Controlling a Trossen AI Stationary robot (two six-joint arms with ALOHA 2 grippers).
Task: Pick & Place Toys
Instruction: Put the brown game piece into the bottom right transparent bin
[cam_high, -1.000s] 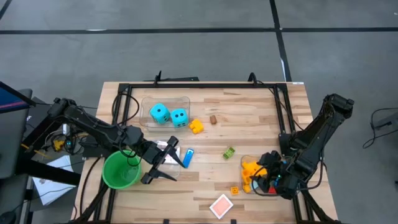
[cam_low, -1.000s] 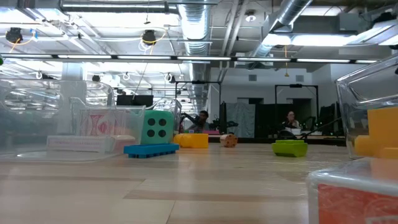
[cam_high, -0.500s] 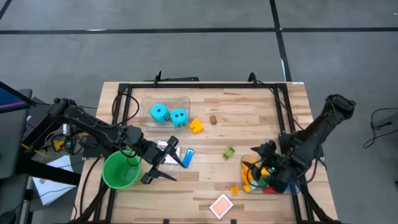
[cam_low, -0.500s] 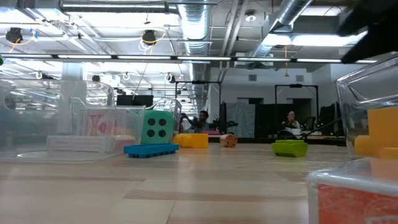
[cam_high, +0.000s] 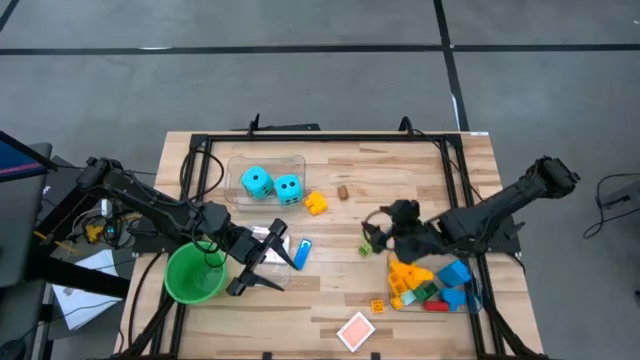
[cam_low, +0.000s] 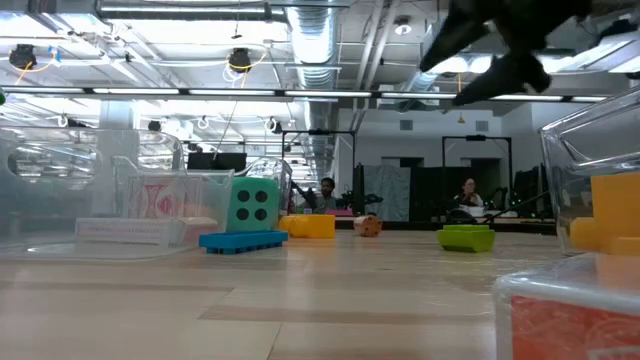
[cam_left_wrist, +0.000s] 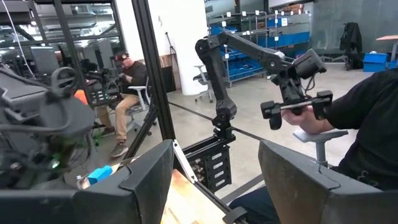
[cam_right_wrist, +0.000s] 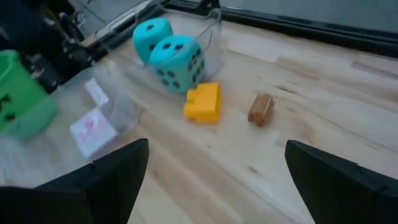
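Right tool (cam_high: 372, 232), jaws spread and empty, hangs over the green brick (cam_high: 369, 244) at desk centre, 9 o'clock of the brick bin (cam_high: 470, 300); judgement: move on left to the yellow brick, straddle it squarely before clenching.

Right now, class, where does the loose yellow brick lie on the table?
In the high view the yellow brick lies on the bare wood left of centre, just right of the clear bin holding two cyan dice, with a small brown piece beyond.

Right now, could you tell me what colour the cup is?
The cup is green, clearest in the high view.
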